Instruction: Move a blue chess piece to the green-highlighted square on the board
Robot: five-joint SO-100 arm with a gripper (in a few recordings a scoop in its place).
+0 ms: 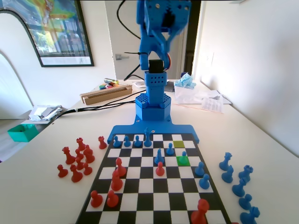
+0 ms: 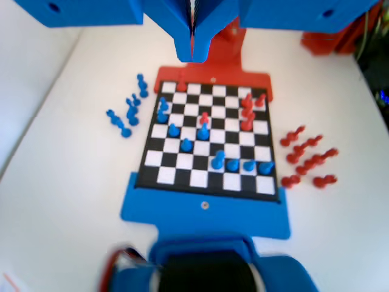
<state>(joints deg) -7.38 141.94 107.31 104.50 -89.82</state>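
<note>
Blue arm raised high, upper links folded above base, wrist pointing down. Pincer (image 2: 192,52) hangs from top edge in wrist view, both jaws pressed together, no gap between tips, nothing gripped. Arm base below pincer, wrist view.

Blue 3D-printed arm (image 1: 154,70): perforated hex base w/ flat mounting plate, black servo at mid joint, black cables behind; claw (image 2: 193,45) plain blue.

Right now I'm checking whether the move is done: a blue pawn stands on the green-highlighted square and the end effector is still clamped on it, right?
Half right. A blue pawn does stand on the green-highlighted square, but the end effector is not on it: the wrist view shows it raised high above the board, jaws closed on nothing.
</note>
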